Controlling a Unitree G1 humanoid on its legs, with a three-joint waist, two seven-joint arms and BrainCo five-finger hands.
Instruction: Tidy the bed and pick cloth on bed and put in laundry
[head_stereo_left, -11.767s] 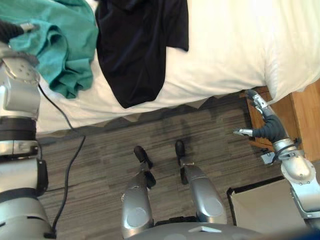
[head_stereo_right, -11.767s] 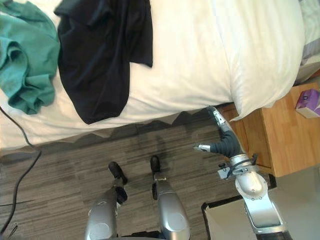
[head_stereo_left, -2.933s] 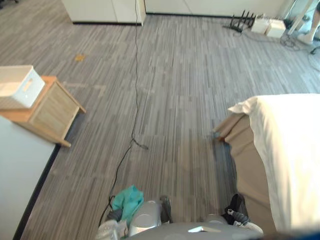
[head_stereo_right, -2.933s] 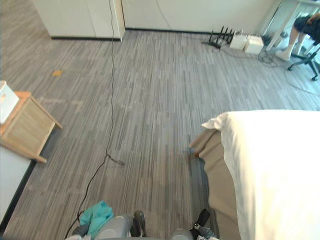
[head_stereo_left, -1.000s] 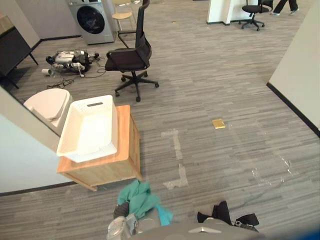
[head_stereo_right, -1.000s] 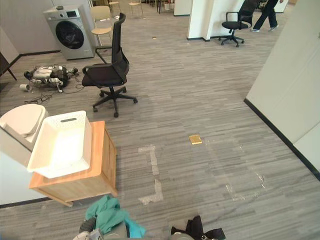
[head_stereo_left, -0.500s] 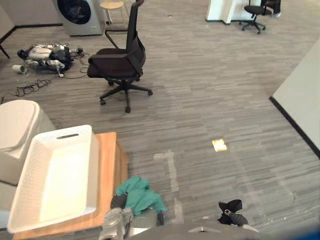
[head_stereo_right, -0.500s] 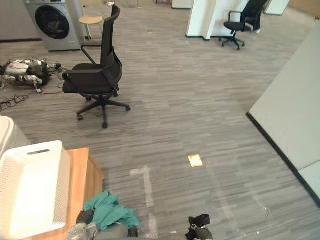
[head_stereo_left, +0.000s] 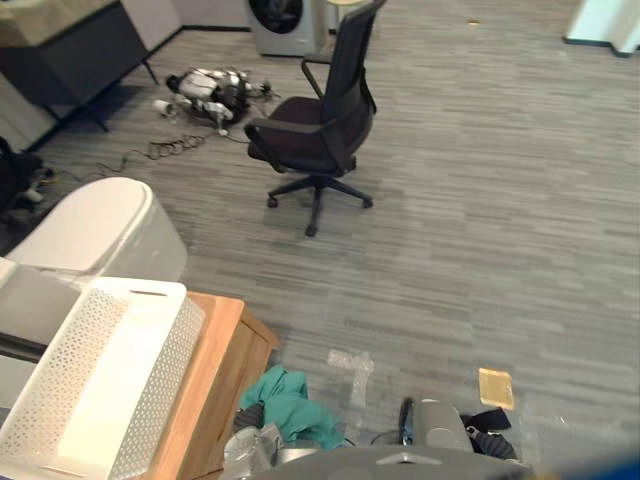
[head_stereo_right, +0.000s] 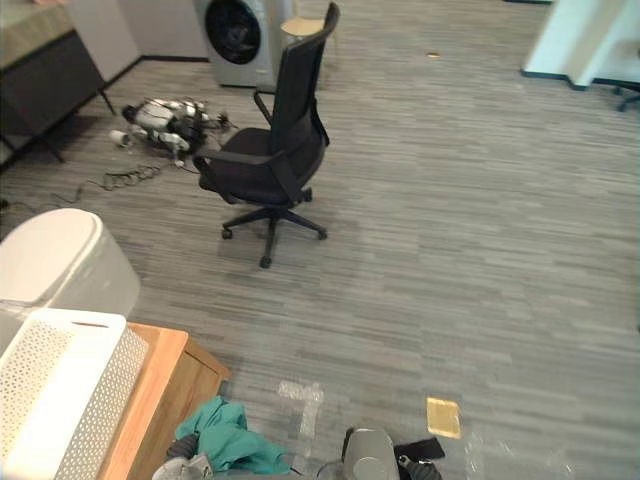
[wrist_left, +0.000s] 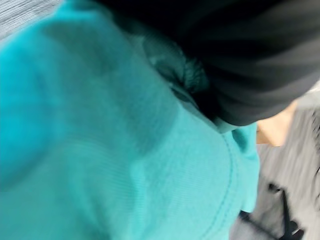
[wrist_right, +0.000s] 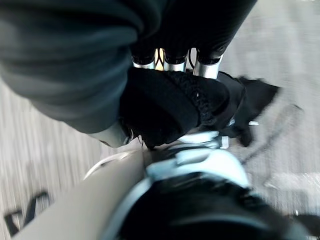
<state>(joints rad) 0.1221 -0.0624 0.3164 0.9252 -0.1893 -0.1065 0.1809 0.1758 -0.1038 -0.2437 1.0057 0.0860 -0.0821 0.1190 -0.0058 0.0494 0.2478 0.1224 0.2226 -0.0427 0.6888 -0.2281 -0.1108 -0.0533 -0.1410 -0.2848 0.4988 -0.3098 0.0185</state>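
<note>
- Two garments are off the bed and being carried. A crumpled teal cotton cloth (head_stereo_left: 288, 403) is bunched over the left hand (wrist_left: 260, 65), and a small black fabric cloth (wrist_right: 167, 107) is in the right hand (wrist_right: 167, 64).
- The left hand's fingers are buried under the teal cloth, so I cannot tell how they are set.
- The right hand's silver fingers curl down into the black bundle and clamp it.
- A white perforated plastic laundry basket (head_stereo_left: 90, 390) sits on a light wooden cabinet (head_stereo_left: 215, 370). It leaves a bare strip along the cabinet's edge nearest the teal cloth, and its inside looks empty.
- I judge the step in hand to be the carry to the laundry. Neither cloth is over the basket yet: the teal one is near the cabinet's corner and the black one is well apart from it.
- The next move calls for closing on the cabinet, raising the left hand above the basket's rim and releasing over the hollow. The right hand then has to come across.
- A black swivel office chair (head_stereo_left: 320, 140) and a grey front-loading washing machine (head_stereo_right: 235, 30) stand well apart on the grey plank floor (head_stereo_left: 480, 230).
</note>
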